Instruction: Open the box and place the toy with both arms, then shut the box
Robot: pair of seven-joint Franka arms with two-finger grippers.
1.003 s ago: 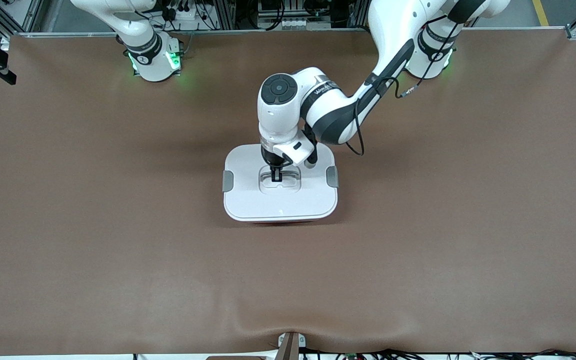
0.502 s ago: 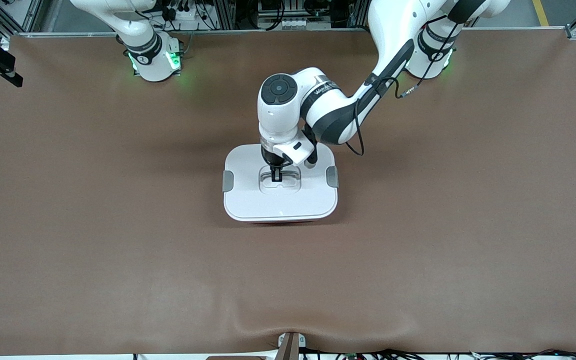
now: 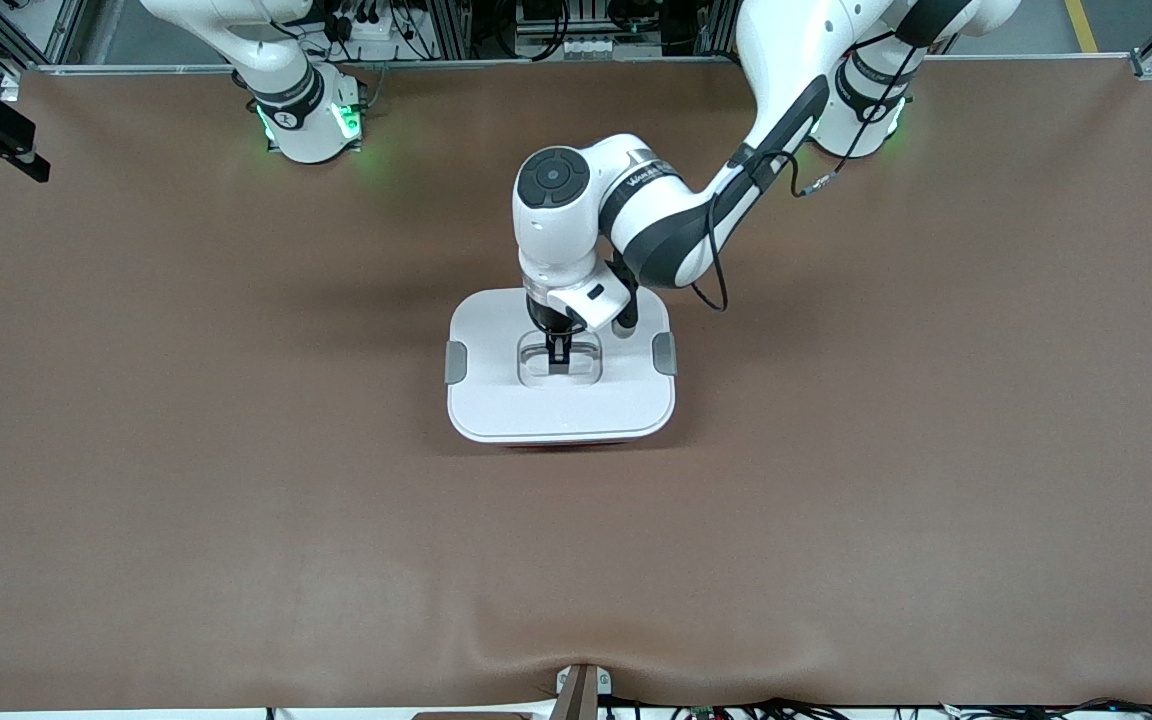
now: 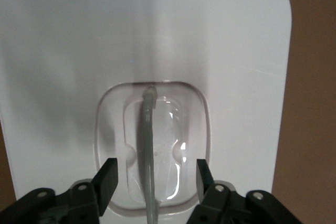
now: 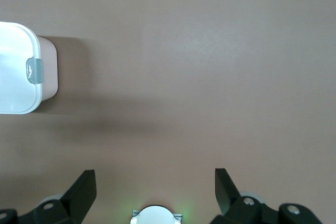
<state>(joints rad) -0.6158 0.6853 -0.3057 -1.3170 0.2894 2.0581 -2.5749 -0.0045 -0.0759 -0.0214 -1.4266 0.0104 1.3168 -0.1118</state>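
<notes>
1. Up at ten o'clock in the front view, the right arm waits, its right gripper [image 5: 152, 192] spread wide above bare brown table [image 3: 236, 480].
2. Centrally sits the rounded pink translucent plastic box [image 3: 561, 368], white lid shut, toy unseen, probably inside.
3. Over it, the left gripper [image 4: 155, 178] stands parted astride the grey recessed handle [image 4: 148, 150], fingers [image 4: 108, 176] apparently not touching it.

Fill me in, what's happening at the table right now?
The left gripper is down over the grey recessed handle of the box, which sits mid-table with its white lid on. The fingers stand open on either side of the handle, not clamping it. The right gripper is open and waiting over bare table near its own base. No toy is in view.
</notes>
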